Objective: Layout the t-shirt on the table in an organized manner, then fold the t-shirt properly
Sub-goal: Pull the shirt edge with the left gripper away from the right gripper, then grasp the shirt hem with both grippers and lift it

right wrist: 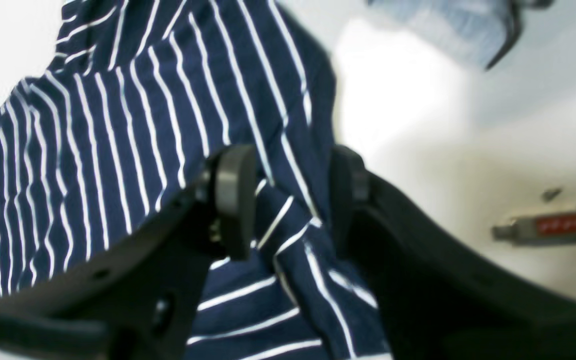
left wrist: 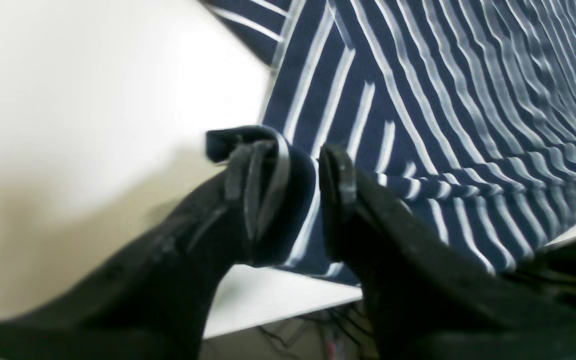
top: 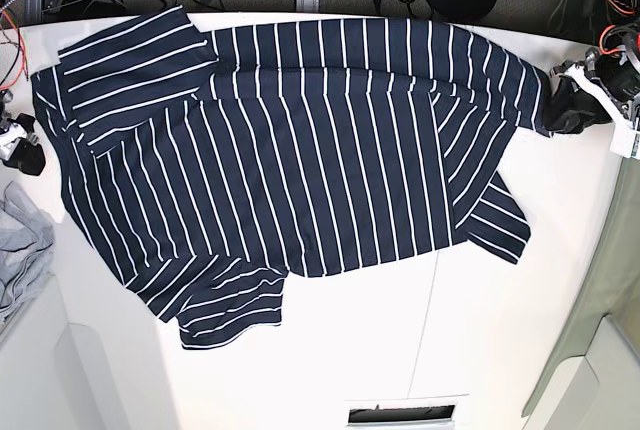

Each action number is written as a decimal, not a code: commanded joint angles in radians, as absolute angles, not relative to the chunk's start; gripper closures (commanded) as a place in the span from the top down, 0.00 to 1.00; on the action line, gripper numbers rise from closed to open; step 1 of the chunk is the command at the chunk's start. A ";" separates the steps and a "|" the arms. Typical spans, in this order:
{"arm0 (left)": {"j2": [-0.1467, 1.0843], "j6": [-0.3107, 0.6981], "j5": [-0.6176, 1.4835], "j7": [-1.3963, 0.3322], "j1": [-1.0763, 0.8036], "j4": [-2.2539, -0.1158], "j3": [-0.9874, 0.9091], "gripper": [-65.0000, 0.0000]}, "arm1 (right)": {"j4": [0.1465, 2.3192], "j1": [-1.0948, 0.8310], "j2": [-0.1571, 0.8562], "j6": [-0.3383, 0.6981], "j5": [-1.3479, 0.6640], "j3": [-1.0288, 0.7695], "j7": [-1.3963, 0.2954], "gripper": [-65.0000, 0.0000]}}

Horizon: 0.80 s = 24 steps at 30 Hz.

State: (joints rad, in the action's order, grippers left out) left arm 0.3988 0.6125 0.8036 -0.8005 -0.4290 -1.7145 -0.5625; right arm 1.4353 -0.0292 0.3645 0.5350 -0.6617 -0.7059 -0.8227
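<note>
The table (top: 350,350) carries the t-shirt (top: 300,150), spread wide across its far half, one corner doubled over, a sleeve bunched near the front. Smoothing comes next, I judge: bring both arms in over the shirt's sides. The left gripper (left wrist: 288,192) stands spread, no cloth on its fingers. The right gripper (right wrist: 288,200) is spread too, nothing between its pads.
</note>
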 commanded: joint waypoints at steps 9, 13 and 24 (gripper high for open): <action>0.416 0.589 0.771 -0.699 -0.359 -1.729 -0.564 0.39 | 1.418 0.035 0.384 0.539 -0.646 -0.611 -0.730 0.38; 0.416 0.560 0.692 -0.686 -0.279 -1.705 -0.472 0.50 | 1.369 0.077 0.379 0.535 -0.563 -0.505 -0.673 0.38; 0.416 0.435 0.437 -0.583 -0.021 -1.328 -0.168 0.51 | 1.197 0.199 0.363 0.527 -0.494 -0.371 -0.649 0.38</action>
